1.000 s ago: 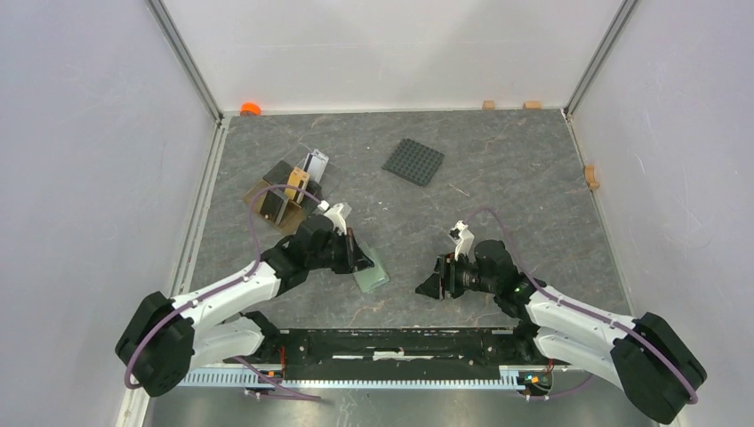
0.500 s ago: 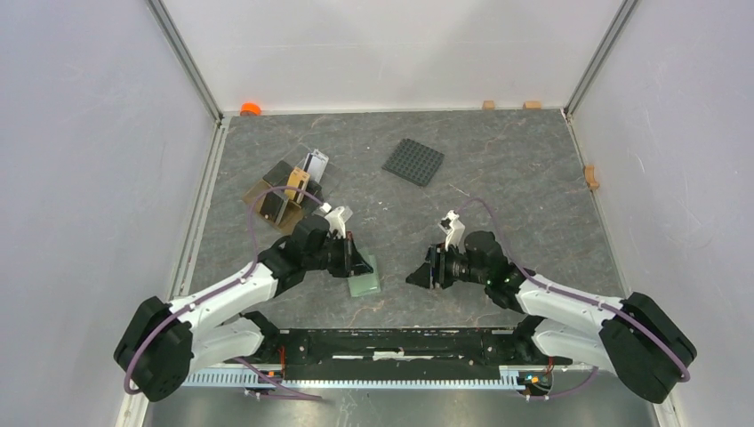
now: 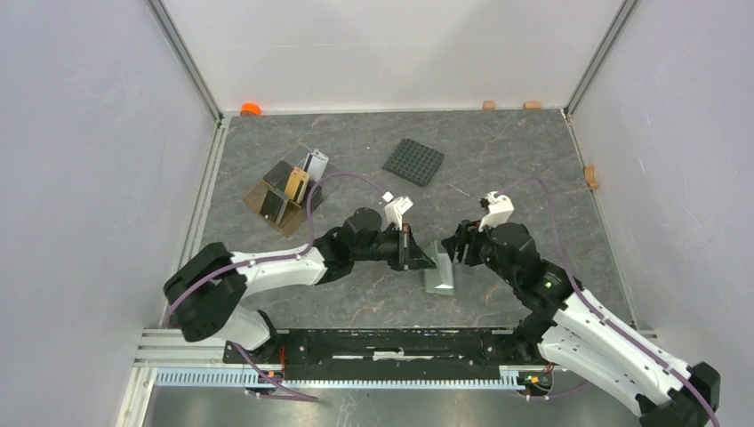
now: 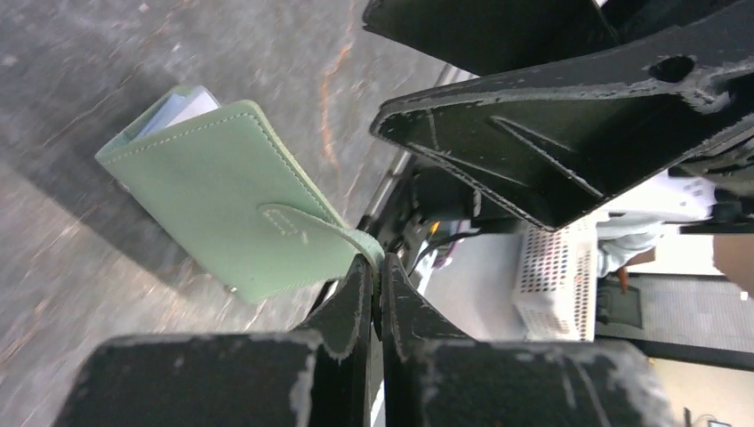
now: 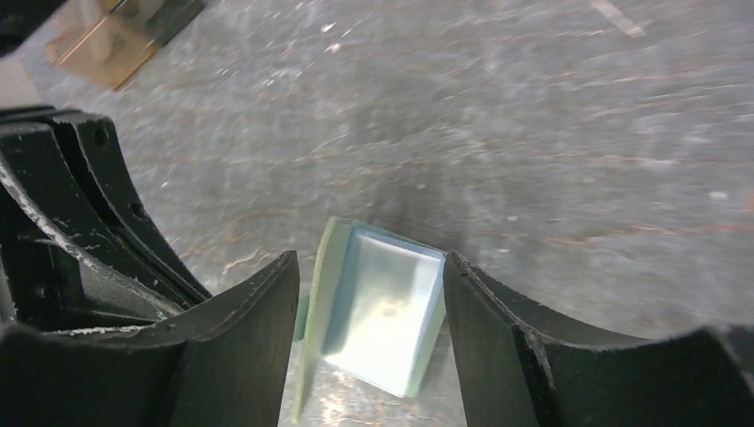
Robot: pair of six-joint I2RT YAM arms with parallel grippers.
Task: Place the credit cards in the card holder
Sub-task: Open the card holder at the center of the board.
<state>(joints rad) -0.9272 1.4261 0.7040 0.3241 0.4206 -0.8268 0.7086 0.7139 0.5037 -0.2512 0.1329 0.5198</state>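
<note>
While the credit cards (image 3: 296,185) are standing in the brown tray (image 3: 262,197) at ten o'clock, none is showing inside the card holder (image 3: 438,271). So the job is looking barely begun: getting the holder open is the step in hand, I'd judge, and every card is waiting to be fetched across. The holder is hanging above the counter, just toward five o'clock of its middle. The left jaws are clenching its closing strap (image 4: 311,227). The right jaws are standing released, one on each side of it, its pale blue inside gaping slightly. The counter is looking grey and marbled, and is carrying a black studded plate (image 3: 413,162) at twelve o'clock. Pale walls (image 3: 89,178) are enclosing it, with an orange thing (image 3: 250,108) sitting in the eleven o'clock corner.
</note>
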